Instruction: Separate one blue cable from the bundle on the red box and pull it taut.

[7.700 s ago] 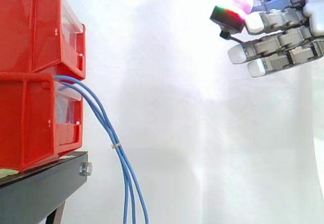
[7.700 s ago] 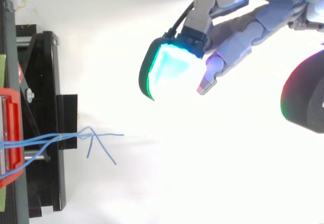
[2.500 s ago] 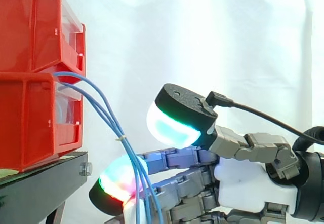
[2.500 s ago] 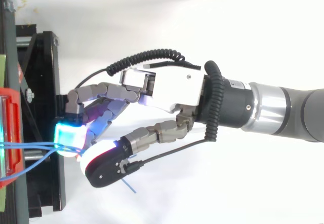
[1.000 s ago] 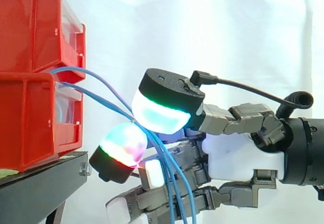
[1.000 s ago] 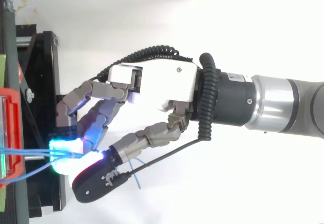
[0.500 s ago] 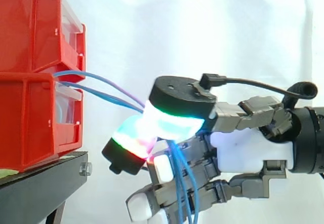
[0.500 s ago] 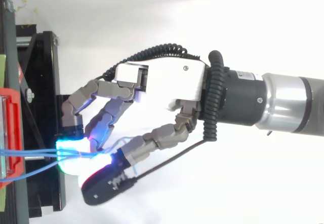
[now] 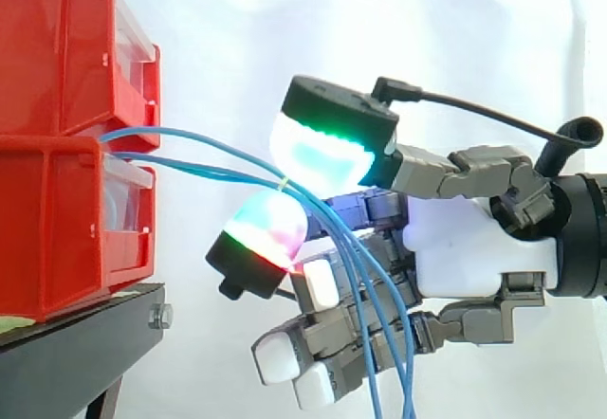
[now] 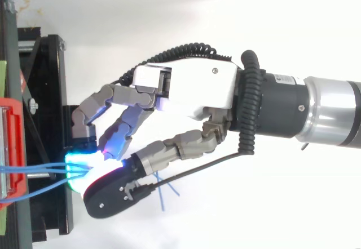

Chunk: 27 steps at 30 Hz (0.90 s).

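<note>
Hand: I am watching the grey-and-white robot hand (image 9: pixel 474 248) reaching in from the right edge of the side view, with the cables between its thumb and a curled finger
Pads: the thumb's cyan-green glowing pad (image 9: pixel 318 154) is sitting above the bundle, and a finger's magenta-red pad (image 9: pixel 270 229) is below it, near the centre of the frame
Cables: the thin blue cables (image 9: pixel 294 193) are coming out between the two stacked red plastic bins (image 9: pixel 57 59) at the left edge, running nearly level to the pads, then dropping past the lower fingers to the bottom edge
Separation: in the top view I am seeing the strands going into the pads side by side
Tie: a small pale band (image 9: pixel 282 184) is wrapping the strands right at the pads
Stand: the black metal stand (image 9: pixel 85 353) is carrying the bins in the lower left corner
</note>
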Motion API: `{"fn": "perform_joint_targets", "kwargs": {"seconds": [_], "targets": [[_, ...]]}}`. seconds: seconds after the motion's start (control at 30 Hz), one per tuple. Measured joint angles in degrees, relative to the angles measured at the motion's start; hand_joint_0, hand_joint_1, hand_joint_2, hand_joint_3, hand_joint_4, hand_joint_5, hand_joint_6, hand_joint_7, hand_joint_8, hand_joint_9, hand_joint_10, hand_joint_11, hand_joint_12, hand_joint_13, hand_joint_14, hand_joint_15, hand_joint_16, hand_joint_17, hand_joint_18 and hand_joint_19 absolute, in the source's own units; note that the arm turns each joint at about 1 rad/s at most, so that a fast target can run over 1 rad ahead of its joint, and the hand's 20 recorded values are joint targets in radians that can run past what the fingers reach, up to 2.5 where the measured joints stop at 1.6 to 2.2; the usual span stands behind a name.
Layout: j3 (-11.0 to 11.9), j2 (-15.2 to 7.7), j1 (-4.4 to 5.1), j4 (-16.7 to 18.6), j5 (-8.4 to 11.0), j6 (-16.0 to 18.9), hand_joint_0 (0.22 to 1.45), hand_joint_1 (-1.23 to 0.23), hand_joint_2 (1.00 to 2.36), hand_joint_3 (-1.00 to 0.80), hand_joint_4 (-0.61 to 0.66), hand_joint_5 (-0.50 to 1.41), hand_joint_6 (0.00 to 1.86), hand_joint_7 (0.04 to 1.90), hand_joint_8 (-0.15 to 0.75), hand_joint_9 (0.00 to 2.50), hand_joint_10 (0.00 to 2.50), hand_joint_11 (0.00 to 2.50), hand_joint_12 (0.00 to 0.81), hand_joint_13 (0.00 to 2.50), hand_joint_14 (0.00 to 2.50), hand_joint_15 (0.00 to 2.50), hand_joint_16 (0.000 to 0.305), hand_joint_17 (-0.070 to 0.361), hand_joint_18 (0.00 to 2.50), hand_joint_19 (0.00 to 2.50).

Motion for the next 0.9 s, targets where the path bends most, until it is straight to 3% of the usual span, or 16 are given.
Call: {"fn": "perform_joint_targets", "kwargs": {"seconds": [0.13, 0.23, 0.33, 0.47, 0.63, 0.73, 0.8, 0.9], "targets": [[0.00, 0.02, -0.11, -0.03, 0.00, 0.00, 0.59, -0.74, 1.02, -0.12, 0.02, -0.12, 0.88, 0.98, 0.236, 1.10, 0.02, 0.55, 0.343, 0.83, 0.02, 0.42, 0.047, 0.106, 0.71, 0.46], [0.02, 0.02, -0.12, -0.04, 0.00, -0.02, 0.63, -0.80, 1.02, -0.07, -0.09, -0.14, 0.93, 0.90, 0.219, 1.05, 0.02, 0.56, 0.325, 0.81, 0.02, 0.43, 0.044, 0.098, 0.68, 0.47], [0.05, 0.02, -0.13, -0.04, 0.00, -0.04, 0.68, -0.89, 1.02, -0.18, -0.15, -0.16, 0.95, 0.89, 0.185, 1.01, 0.02, 0.57, 0.305, 0.79, 0.02, 0.42, 0.039, 0.089, 0.67, 0.45], [0.20, 0.08, -0.17, -0.04, 0.00, -0.05, 0.76, -0.90, 1.00, -0.46, -0.20, -0.16, 0.95, 0.83, 0.171, 1.00, 0.02, 0.56, 0.297, 0.78, 0.02, 0.39, 0.038, 0.085, 0.71, 0.43], [0.44, 0.05, -0.36, -0.04, -0.14, -0.11, 0.74, -0.90, 1.00, -0.50, -0.19, -0.15, 0.94, 0.90, 0.177, 1.06, 0.02, 0.56, 0.295, 0.81, 0.02, 0.39, 0.037, 0.084, 0.72, 0.43], [0.49, 0.07, -0.46, -0.17, -0.41, -0.13, 0.69, -0.88, 1.00, -0.50, -0.12, -0.14, 0.93, 0.89, 0.176, 1.08, 0.02, 0.56, 0.292, 0.82, 0.02, 0.40, 0.036, 0.082, 0.73, 0.45], [0.54, 0.08, -0.48, -0.33, -0.57, -0.13, 0.61, -0.85, 1.00, -0.50, -0.01, -0.12, 0.92, 0.86, 0.178, 1.12, 0.02, 0.56, 0.293, 0.83, 0.02, 0.41, 0.037, 0.083, 0.73, 0.47], [0.58, 0.09, -0.49, -0.49, -0.67, -0.13, 0.54, -0.77, 1.00, -0.50, 0.02, -0.12, 0.91, 0.82, 0.187, 1.14, 0.02, 0.56, 0.309, 0.84, 0.02, 0.42, 0.041, 0.091, 0.74, 0.48]]}}
